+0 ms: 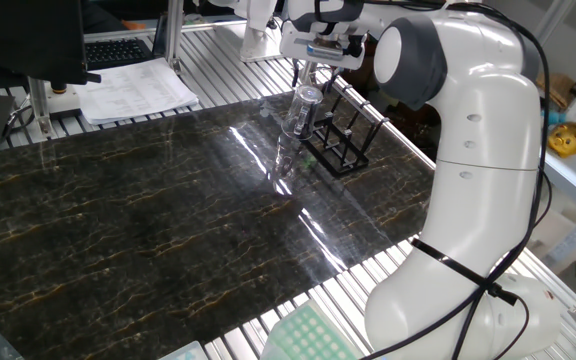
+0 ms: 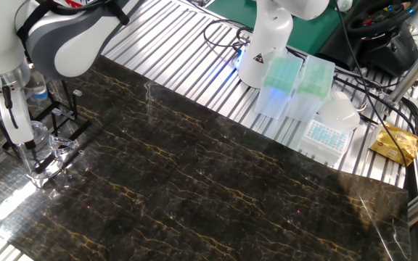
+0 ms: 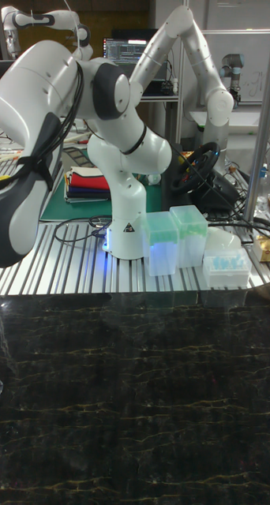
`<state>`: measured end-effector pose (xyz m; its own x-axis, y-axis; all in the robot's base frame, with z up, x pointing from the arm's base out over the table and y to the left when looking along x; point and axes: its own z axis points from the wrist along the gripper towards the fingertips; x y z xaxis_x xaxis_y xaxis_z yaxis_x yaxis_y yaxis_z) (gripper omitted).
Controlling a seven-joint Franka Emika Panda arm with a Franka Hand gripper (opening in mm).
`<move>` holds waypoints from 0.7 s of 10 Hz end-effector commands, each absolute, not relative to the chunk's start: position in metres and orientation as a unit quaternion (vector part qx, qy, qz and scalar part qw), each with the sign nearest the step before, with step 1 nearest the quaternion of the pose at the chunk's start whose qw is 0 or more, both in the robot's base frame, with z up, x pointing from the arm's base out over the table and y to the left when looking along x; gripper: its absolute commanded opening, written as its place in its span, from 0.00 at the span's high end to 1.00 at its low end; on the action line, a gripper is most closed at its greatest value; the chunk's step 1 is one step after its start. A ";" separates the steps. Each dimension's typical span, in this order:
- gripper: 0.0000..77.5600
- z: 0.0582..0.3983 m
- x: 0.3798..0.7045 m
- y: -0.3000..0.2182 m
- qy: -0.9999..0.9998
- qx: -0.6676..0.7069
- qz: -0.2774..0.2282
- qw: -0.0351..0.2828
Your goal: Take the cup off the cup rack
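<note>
Claw (image 1: 309,80) seemingly grips cup (image 1: 301,110) beside rack (image 1: 340,140).

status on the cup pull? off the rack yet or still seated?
Done: the gripper is at the cup, fingers at its rim; the grip itself is unclear. In hand: the cup sits beside the cup rack, apparently off the pegs. Left: carry it clear and set it on the table.

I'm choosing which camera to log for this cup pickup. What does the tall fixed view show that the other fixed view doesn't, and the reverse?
Only the tall fixed view shows the second white arm and the monitor behind the base. Only the other fixed view shows the claw at the cup beside the cup rack. Both show the robot base, the green pipette tip boxes and the dark marble tabletop.
</note>
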<state>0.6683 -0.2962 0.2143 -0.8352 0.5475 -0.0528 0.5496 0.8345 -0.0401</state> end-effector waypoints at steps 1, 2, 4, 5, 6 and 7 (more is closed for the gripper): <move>0.00 0.216 0.669 -0.297 0.958 0.286 -0.026 0.021; 0.00 0.214 0.665 -0.295 0.957 0.287 -0.019 0.023; 0.00 0.213 0.665 -0.296 0.957 0.288 -0.018 0.023; 0.00 0.211 0.664 -0.297 0.957 0.289 -0.019 0.024; 0.00 0.210 0.664 -0.298 0.957 0.289 -0.020 0.024; 0.00 0.208 0.662 -0.299 0.957 0.288 -0.021 0.024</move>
